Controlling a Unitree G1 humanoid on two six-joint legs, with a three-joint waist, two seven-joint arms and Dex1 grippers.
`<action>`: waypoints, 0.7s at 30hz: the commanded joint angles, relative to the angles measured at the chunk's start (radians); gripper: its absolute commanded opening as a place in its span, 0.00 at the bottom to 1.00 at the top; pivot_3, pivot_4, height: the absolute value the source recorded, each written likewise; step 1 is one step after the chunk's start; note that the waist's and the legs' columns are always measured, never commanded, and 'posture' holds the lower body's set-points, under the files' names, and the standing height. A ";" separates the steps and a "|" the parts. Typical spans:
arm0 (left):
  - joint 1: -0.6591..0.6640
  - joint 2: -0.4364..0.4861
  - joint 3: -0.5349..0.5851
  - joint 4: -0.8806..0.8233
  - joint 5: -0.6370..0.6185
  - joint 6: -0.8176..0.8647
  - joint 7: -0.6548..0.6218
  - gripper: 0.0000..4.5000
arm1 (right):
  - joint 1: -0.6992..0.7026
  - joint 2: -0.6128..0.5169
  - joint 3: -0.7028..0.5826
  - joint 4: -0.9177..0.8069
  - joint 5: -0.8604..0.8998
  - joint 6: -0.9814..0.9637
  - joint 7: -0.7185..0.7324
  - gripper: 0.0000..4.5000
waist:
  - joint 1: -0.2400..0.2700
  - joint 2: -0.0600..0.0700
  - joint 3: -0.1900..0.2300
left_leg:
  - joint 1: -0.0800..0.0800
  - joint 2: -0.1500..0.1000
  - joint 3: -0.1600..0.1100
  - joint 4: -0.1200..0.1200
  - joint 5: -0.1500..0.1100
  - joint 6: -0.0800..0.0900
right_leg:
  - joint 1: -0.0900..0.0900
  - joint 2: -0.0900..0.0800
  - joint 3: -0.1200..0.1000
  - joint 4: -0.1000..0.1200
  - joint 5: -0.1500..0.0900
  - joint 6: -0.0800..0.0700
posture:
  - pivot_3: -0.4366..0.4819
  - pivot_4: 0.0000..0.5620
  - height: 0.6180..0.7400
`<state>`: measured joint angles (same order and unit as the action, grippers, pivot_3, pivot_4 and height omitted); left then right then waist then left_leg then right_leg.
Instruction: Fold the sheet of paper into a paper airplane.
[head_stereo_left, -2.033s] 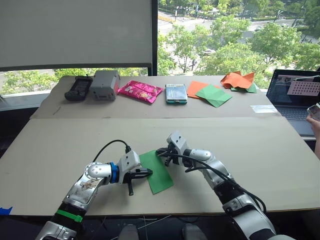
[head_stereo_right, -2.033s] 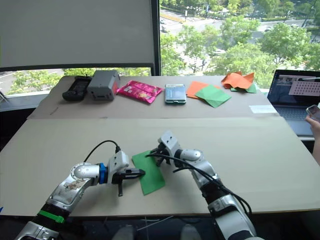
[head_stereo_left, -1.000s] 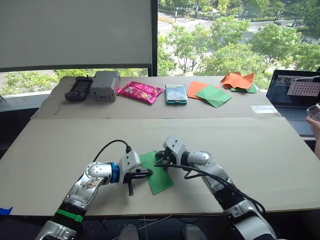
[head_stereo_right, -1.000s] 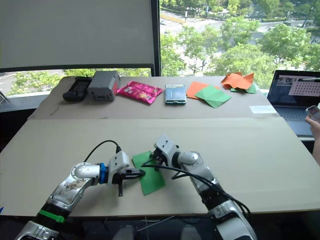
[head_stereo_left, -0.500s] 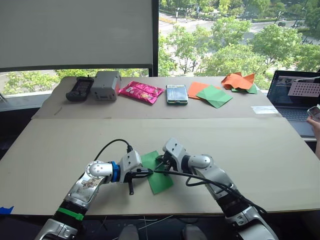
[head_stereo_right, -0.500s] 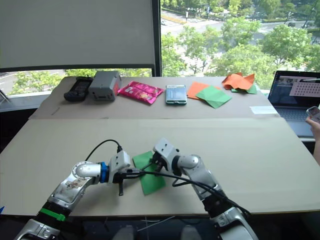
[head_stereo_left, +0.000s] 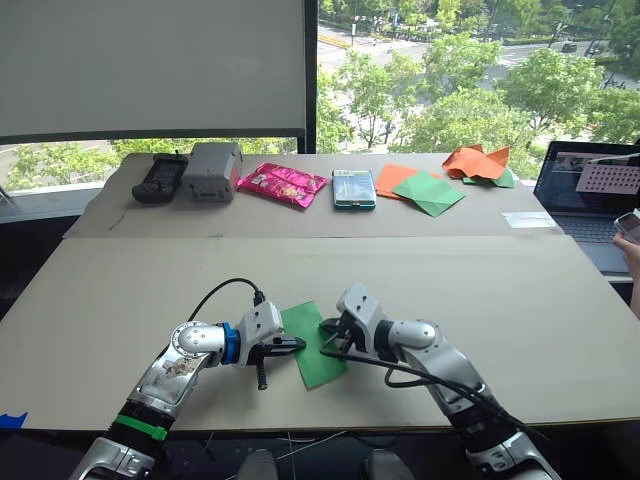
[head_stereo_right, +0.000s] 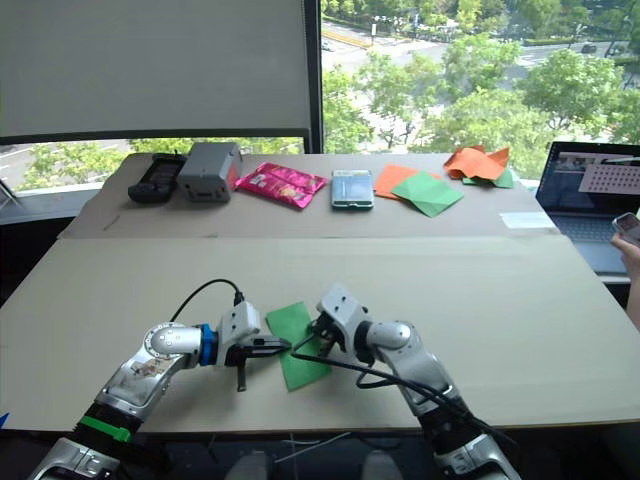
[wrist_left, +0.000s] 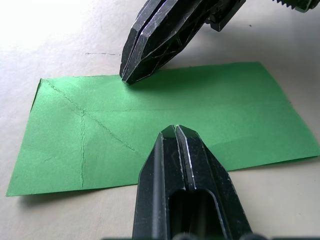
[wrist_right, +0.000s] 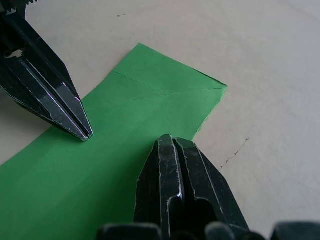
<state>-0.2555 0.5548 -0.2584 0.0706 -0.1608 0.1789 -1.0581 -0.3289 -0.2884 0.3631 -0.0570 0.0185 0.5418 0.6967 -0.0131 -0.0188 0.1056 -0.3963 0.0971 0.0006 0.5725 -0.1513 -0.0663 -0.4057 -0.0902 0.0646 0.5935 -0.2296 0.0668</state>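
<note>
Beige tabletop (head_stereo_left: 120, 290) carries the sheet of paper (head_stereo_left: 315, 342), lying flat near the front edge, between my two grippers. Left gripper (wrist_left: 176, 131): fingers pressed together, tip on the sheet's left long edge, nothing held. Right gripper (wrist_right: 171, 141): fingers likewise together, tip on the opp. edge, nothing gripped.

1. The sheet of paper (head_stereo_left: 314, 343) lies flat on the table (head_stereo_left: 520, 310), near the front edge, a little left of the middle.
2. The left claw (head_stereo_left: 297, 345) rests on the sheet's left long edge, its fingers pressed together.
3. The right claw (head_stereo_left: 330, 341) meets the opposite long edge, fingers likewise together, tip touching the sheet.
4. Along the far edge, left to right: a controller (head_stereo_left: 157, 178), a box (head_stereo_left: 211, 169), a snack packet (head_stereo_left: 281, 183), a small plastic case, flat paper squares (head_stereo_left: 420, 189), a crumpled paper heap (head_stereo_left: 479, 161).
5. A laptop (head_stereo_left: 590, 190) sits at the far right corner.
</note>
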 joint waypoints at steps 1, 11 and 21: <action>0.004 0.009 -0.016 0.030 0.028 0.009 -0.002 0.00 | 0.050 -0.029 0.046 0.043 -0.014 0.061 0.015 0.00 | 0.000 0.000 0.000 | 0.000 0.000 0.000 0.000 0.000 0.000 | 0.000 0.000 0.000 0.000 0.000 0.000 | 0.48 0.27 0.82; 0.002 0.006 -0.016 0.033 0.027 0.010 -0.005 0.00 | 0.100 -0.071 0.062 -0.031 0.003 0.087 0.033 0.00 | 0.000 -0.001 0.000 | 0.000 0.000 0.000 0.000 -0.001 -0.002 | 0.000 0.000 0.000 -0.001 -0.001 0.000 | 0.48 0.27 0.82; 0.005 0.004 -0.020 0.031 0.029 0.010 -0.005 0.00 | 0.157 -0.127 0.079 -0.127 0.017 0.141 0.058 0.00 | 0.001 -0.002 -0.001 | 0.001 0.000 0.000 0.000 -0.002 -0.004 | 0.000 -0.001 0.000 -0.001 -0.003 0.000 | 0.48 0.27 0.82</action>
<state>-0.2606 0.5534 -0.2600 0.0786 -0.1600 0.1777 -1.0687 -0.2227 -0.3835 0.3850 -0.2300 0.0385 0.6001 0.7247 -0.0122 -0.0207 0.1050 -0.3950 0.0969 0.0006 0.5726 -0.1540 -0.0702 -0.4053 -0.0912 0.0645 0.5922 -0.2323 0.0666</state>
